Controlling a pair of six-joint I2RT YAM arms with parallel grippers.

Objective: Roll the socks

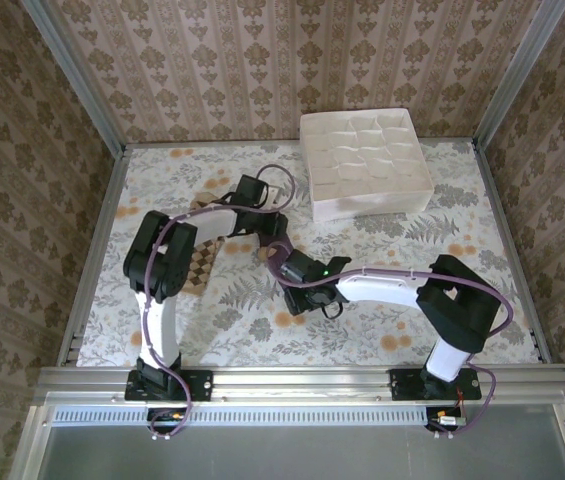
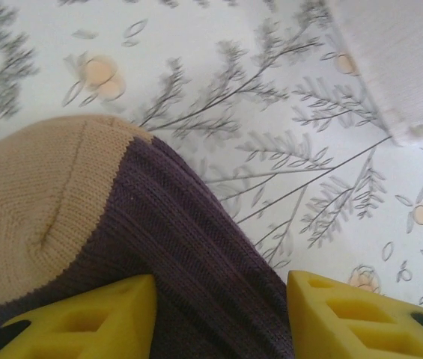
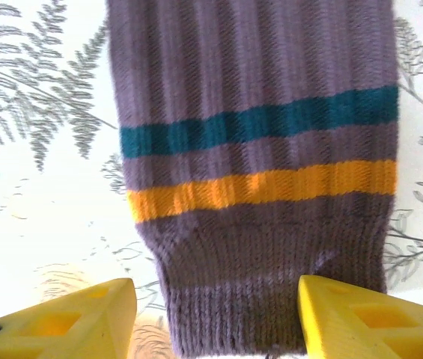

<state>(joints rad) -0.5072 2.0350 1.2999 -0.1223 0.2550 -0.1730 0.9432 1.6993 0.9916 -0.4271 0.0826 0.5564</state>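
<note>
The dark purple sock (image 2: 189, 247) lies flat on the floral table cover, its tan toe (image 2: 39, 202) showing in the left wrist view. My left gripper (image 2: 218, 321) is open, its yellow fingers (image 2: 106, 318) straddling the foot part just behind the toe. In the right wrist view the cuff end (image 3: 263, 277) shows teal and orange bands, and my right gripper (image 3: 218, 321) is open astride the ribbed cuff. From above, the left gripper (image 1: 262, 235) and right gripper (image 1: 297, 295) sit close together mid-table, covering most of that sock. The argyle sock (image 1: 200, 272) lies under the left forearm.
A white cardboard divider box (image 1: 362, 160) with several cells stands at the back right; its corner (image 2: 398, 67) is near the left gripper. Metal frame rails border the table, and wallpapered walls close it in. Open cover lies front left and right.
</note>
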